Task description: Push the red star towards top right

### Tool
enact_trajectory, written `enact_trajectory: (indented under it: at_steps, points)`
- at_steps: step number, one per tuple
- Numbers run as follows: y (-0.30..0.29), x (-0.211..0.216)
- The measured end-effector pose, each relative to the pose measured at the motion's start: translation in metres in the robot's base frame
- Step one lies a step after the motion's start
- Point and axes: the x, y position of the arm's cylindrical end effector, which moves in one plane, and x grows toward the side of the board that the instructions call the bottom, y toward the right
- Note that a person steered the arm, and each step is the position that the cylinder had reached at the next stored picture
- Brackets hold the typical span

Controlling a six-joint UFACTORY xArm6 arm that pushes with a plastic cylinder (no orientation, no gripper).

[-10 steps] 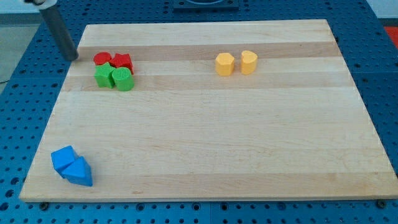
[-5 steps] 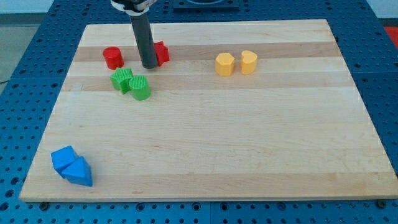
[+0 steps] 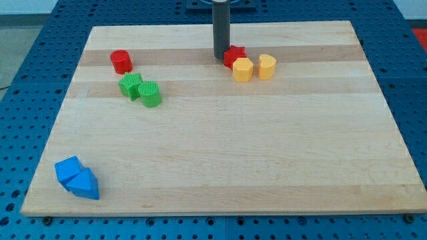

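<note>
Red star (image 3: 233, 55), upper centre, touches yellow block (image 3: 242, 69); my tip (image 3: 219, 57) at its left edge. No pincer fitted. Wooden board (image 3: 220, 153) on blue pegboard (image 3: 20, 113).

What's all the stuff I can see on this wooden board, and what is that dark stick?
red star: one, red, top middle, touching the left yellow block
red cylinder: one, red, upper left
green blocks: two, green, side by side below the red cylinder
yellow blocks: two, yellow, upper middle-right
blue blocks: two, blue, bottom left corner
wooden board: one, pale wood, on a blue perforated table
my tip: one dark rod, its end just left of the red star
</note>
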Motion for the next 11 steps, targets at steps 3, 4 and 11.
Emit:
enact_trajectory:
  at_steps: [3, 4, 11]
  points:
    - [-0.011, 0.044]
    - [0.035, 0.009]
    - [0.166, -0.037]
